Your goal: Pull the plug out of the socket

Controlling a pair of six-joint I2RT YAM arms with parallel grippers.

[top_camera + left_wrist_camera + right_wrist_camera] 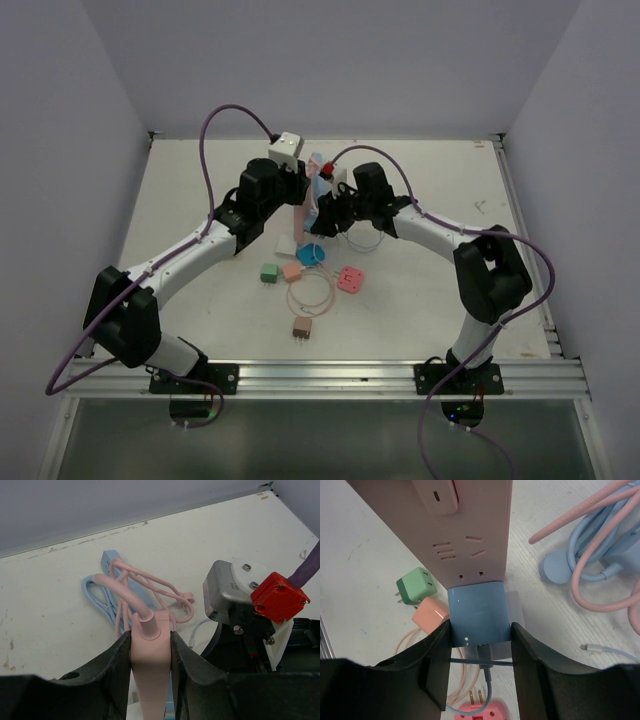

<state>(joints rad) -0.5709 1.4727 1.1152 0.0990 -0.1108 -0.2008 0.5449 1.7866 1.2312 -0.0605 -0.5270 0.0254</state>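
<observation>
A pink power strip (470,525) is held up off the white table, tilted on end. A blue plug (479,612) with a thin blue cable sits in its lower socket. My right gripper (480,630) is shut on the blue plug, one finger on each side. My left gripper (151,650) is shut on the cord end of the pink strip (150,670), whose pink cable loops away behind it. In the top view both grippers meet at the strip (300,210) in the middle of the table, left gripper (292,192) above and right gripper (320,222) beside it.
Loose adapters lie on the table in front of the strip: green (269,271), salmon (291,270), pink (350,279) and brown (302,327), with a pink cable loop (310,295). A bundled blue cable (102,592) lies behind. Walls stand at back and sides.
</observation>
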